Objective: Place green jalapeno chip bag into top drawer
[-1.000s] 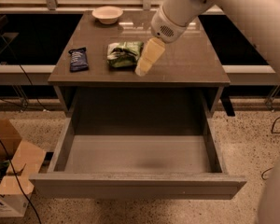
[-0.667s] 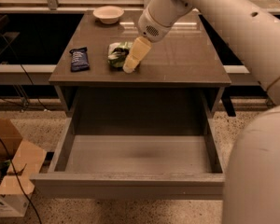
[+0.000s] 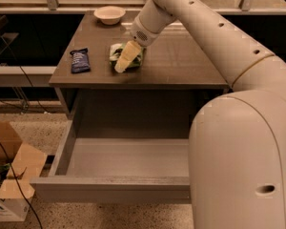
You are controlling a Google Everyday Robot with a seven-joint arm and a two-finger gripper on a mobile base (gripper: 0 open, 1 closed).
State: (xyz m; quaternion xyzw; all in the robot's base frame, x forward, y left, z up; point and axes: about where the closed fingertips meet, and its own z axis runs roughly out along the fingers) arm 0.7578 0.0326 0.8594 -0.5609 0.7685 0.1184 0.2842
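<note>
The green jalapeno chip bag (image 3: 119,53) lies crumpled on the brown table top, left of its middle. My gripper (image 3: 124,59) hangs from the white arm directly over the bag, its cream fingers (image 3: 126,55) covering the bag's centre and pointing down-left. The top drawer (image 3: 76,188) is pulled out wide below the table, its grey floor bare. My arm's large white body hides the drawer's right part.
A flat dark-blue packet (image 3: 79,60) lies on the table left of the bag. A cream bowl (image 3: 109,14) stands at the table's back. A cardboard box (image 3: 9,175) sits on the floor at the left, beside the drawer. Cables run along the floor.
My gripper has moved left and down over the table, from beside the bag's right edge to directly on top of it. The bag and drawer have not moved.
</note>
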